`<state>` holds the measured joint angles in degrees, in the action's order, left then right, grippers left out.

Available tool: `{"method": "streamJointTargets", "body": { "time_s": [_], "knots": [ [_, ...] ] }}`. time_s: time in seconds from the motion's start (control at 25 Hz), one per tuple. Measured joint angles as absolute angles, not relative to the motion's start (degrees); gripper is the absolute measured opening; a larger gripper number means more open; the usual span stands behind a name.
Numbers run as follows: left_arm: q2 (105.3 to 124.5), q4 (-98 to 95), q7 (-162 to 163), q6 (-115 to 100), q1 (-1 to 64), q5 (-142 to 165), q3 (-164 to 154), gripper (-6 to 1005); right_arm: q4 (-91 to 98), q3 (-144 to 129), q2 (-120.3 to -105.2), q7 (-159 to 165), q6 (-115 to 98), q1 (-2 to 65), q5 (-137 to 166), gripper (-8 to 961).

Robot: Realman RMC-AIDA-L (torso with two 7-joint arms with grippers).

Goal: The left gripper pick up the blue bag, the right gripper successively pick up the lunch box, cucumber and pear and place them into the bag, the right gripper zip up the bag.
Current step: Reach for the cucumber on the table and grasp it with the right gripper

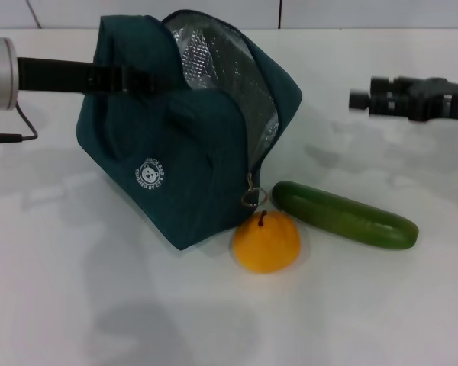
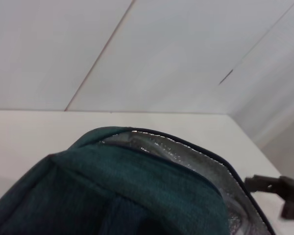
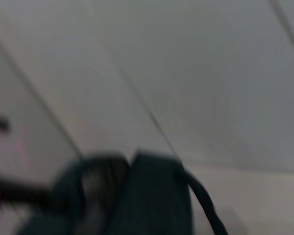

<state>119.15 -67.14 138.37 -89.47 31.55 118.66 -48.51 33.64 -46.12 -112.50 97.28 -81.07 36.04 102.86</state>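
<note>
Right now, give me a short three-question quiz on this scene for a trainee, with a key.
1. True or false: the blue bag is zipped shut.
2. Which lies nearest the bag's ring-pull zipper? A) pear B) cucumber C) right gripper
3. Fill in: the left gripper reaches the bag at its ___.

Key:
1. False; the mouth gapes, showing silver lining.
2. A; the pear sits just below the pull.
3. Top; the arm comes in from the robot's left.
</note>
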Motion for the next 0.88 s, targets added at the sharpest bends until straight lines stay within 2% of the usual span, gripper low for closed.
{"method": "streamJointTargets", "body": {
  "time_s": [0.12,0.24,0.4,0.64,0.88],
  "knots": [
    [119.19,-65.85,137.43,-89.44,31.5,118.14,-47.11,37,40.79,-53.37,-110.14,101.3,-77.74,36.41,109.57,854],
    [119.17,-64.79,136.87,-89.37,31.48,118.0,-45.96,37,47.99,-55.34,-109.12,106.15,-77.85,37.42,117.78,852],
    [119.21,-64.26,136.17,-89.38,30.99,117.05,-45.41,37,58.02,-55.64,-109.64,113.14,-83.23,40.62,129.37,850],
    [119.2,-63.38,135.63,-90.37,30.36,115.66,-45.37,38,61.98,-55.66,-110.5,118.61,-91.76,46.04,133.66,845],
    [119.05,-63.44,135.61,-91.51,29.31,113.61,-45.37,39,62.32,-56.9,-110.56,124.82,-98.81,52.13,135.27,843]
  ]
}}
